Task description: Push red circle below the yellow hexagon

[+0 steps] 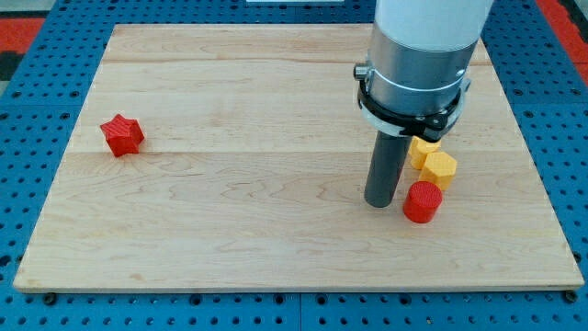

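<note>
Already the red circular block (423,202) sits just below the yellow hexagonal block (440,169), nearly touching it, with my tip (380,203) close on its left. No jaws exist on this rod. Pushing rightward now risks sliding it out past the hexagon.

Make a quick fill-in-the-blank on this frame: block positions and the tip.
1. The red cylinder sits just below the ____ hexagon.
2. My tip is on the red cylinder's ____ side in the view.
3. The red star lies near the wooden board's ____ edge.

Missing words: yellow; left; left
</note>
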Controlling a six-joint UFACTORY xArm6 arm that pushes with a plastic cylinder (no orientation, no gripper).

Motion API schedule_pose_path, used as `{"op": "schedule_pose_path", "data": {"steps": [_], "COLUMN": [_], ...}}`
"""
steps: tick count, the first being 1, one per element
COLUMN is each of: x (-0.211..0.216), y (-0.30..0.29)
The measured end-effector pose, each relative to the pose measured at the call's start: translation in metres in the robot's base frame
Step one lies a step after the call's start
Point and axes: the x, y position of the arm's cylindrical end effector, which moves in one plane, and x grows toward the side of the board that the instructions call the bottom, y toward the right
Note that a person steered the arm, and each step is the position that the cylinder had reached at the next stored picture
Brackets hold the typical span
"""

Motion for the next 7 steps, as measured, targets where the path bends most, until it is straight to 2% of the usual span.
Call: {"op": "schedule_pose_path", "data": {"steps": [3, 5, 6, 7], "x": [0.001, 0.011, -0.013, -0.056], "y": [0.032, -0.043, -0.084, -0.092]}}
